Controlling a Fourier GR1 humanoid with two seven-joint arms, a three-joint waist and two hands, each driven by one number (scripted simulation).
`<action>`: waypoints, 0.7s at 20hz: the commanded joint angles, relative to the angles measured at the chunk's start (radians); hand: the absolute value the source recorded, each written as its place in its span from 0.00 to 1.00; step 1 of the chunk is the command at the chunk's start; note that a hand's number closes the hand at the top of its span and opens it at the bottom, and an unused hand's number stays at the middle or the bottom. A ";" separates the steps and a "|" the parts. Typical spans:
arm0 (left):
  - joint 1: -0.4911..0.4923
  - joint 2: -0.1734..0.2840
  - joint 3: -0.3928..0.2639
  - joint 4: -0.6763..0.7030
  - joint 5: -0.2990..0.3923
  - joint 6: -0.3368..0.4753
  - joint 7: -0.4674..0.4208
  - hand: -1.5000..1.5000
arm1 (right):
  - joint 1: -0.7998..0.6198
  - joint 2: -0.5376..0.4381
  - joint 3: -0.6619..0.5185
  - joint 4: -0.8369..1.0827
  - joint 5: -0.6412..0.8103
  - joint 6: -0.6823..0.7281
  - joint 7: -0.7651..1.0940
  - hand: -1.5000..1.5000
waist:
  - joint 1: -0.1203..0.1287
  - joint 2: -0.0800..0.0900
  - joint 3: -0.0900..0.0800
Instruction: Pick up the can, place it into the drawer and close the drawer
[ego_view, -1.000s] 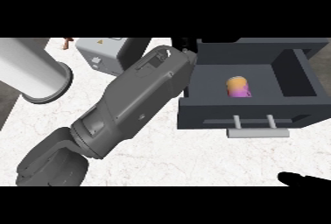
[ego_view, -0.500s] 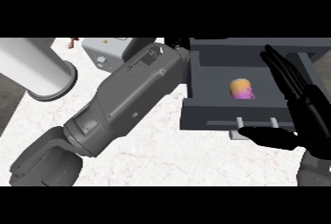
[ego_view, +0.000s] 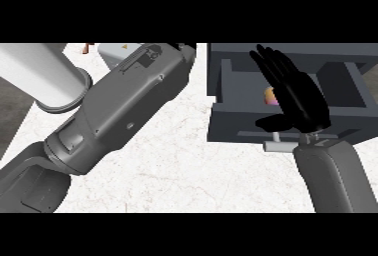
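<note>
Right hand (ego_view: 299, 102) fingers (ego_view: 275, 67) straight, together, holding nothing, over open drawer (ego_view: 236, 107). Can (ego_view: 270, 95) inside drawer, mostly hidden. Likely light, rigid, smooth; grip round side. Handle (ego_view: 279, 146) just beside thumb. Left hand unseen.

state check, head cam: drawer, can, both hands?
drawer: open, front pulled out toward the robot
can: inside the drawer, mostly hidden behind the right hand
right hand: open, fingers straight, over the drawer, holding nothing
left hand: out of view; only its forearm shows, stretched across the counter
</note>
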 joint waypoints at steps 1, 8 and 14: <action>0.055 0.040 -0.012 -0.068 -0.034 0.020 0.037 0.00 | -0.085 0.017 0.002 0.205 0.076 -0.104 -0.013 0.00 | -0.001 -0.001 0.000; 0.131 0.179 -0.005 -0.202 -0.058 -0.016 0.103 0.00 | -0.176 0.027 -0.045 0.537 0.147 -0.312 -0.051 0.00 | 0.011 0.001 0.001; 0.201 0.194 0.007 -0.291 -0.079 -0.005 0.102 0.00 | -0.271 0.054 -0.075 0.783 0.226 -0.502 -0.026 0.00 | 0.017 0.009 0.001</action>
